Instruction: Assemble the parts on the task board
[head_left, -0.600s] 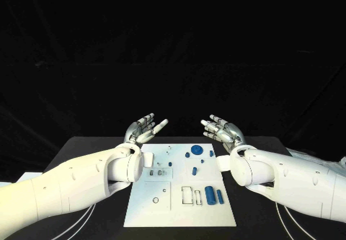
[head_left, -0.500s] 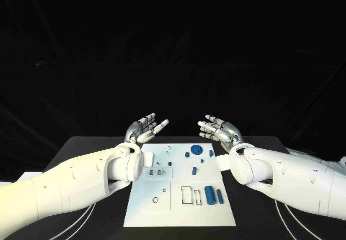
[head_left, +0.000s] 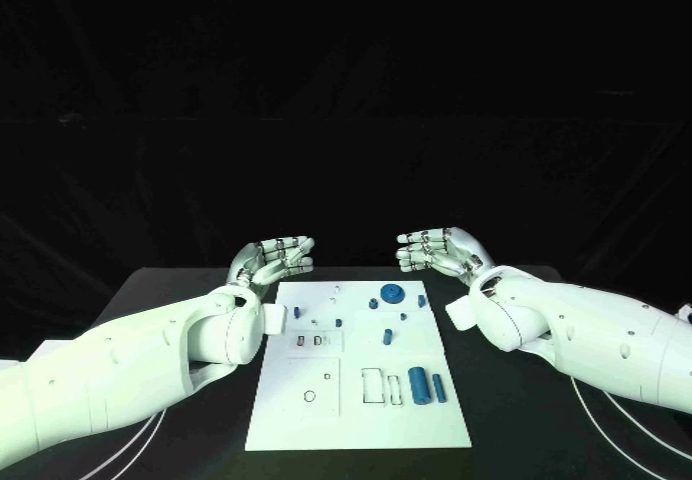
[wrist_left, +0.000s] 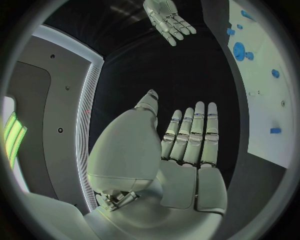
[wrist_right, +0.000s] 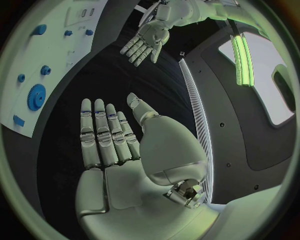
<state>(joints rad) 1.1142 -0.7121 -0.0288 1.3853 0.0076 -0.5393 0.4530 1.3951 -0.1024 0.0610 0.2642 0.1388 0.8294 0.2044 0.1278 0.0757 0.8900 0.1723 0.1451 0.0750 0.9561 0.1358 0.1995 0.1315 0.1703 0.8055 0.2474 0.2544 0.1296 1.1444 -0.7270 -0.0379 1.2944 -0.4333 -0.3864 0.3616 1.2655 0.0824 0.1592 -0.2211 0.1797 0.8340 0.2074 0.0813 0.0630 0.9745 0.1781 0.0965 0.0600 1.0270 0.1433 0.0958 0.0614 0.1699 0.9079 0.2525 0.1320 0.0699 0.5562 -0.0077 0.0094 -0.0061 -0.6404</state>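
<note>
The white task board (head_left: 361, 400) lies in the middle of the black table. On it sit a blue gear (head_left: 392, 294), several small blue pegs (head_left: 388, 337) and a blue cylinder (head_left: 418, 385) near its right edge. My left hand (head_left: 274, 259) hovers above the board's far left corner, fingers extended and holding nothing. My right hand (head_left: 437, 250) hovers above the far right corner, likewise empty. The left wrist view shows my left hand (wrist_left: 187, 145) flat with fingers together, the board (wrist_left: 265, 95) beside it. The right wrist view shows my right hand (wrist_right: 109, 137) flat, with the gear (wrist_right: 36, 96) on the board.
Black table surface (head_left: 173, 300) runs along both sides of the board. A dark curtain hangs behind the table. Outlined slots (head_left: 374, 387) and a small ring mark (head_left: 310, 396) lie on the board's near half.
Both hands have turned, so their fingers now point inward toward each other instead of upward. The parts on the board have not moved.
</note>
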